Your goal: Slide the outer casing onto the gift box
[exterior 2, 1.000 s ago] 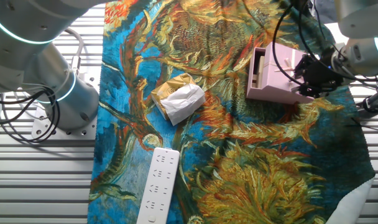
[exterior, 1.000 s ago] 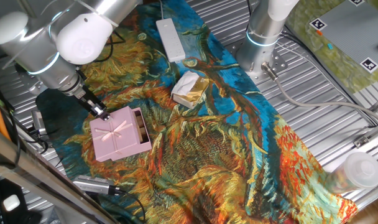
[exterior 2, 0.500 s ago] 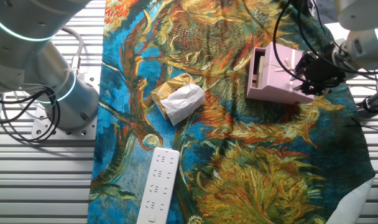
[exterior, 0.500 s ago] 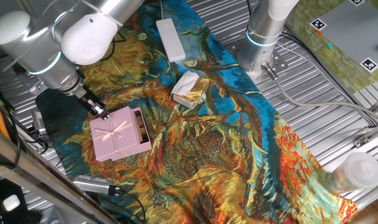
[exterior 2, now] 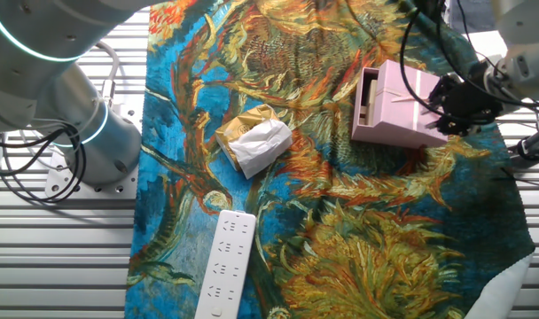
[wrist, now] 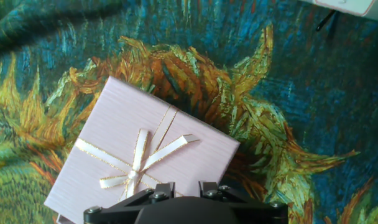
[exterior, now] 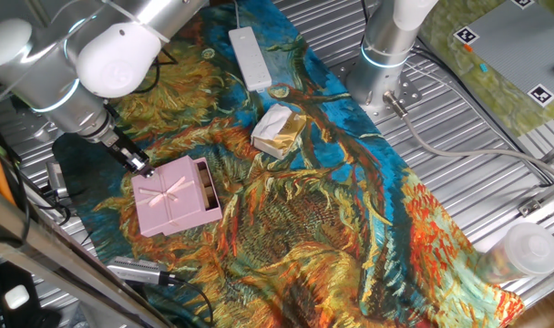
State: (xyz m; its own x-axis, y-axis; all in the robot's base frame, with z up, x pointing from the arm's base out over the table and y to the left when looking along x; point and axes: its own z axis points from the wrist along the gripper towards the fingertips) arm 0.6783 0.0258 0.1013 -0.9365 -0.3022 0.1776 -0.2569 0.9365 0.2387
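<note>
Gripper point(exterior: 142, 168) is hanging at the back left corner of the outer casing point(exterior: 172, 198); fingertips look close together and are grasping nothing, though contact with the casing edge cannot be told. In the hand view the casing is lying just ahead of the fingers, bow point(wrist: 139, 163) up, turned at an angle. The gift box point(exterior: 204, 182) is sitting mostly inside the casing, its brown-tan end poking out on the side away from the gripper. Everything is resting on the sunflower-print cloth point(exterior: 332, 228). Farther right, the cream-and-gold wrapped lump point(exterior: 279, 130) and white bar point(exterior: 251, 56) are lying well apart from the casing, open cloth between them.
</note>
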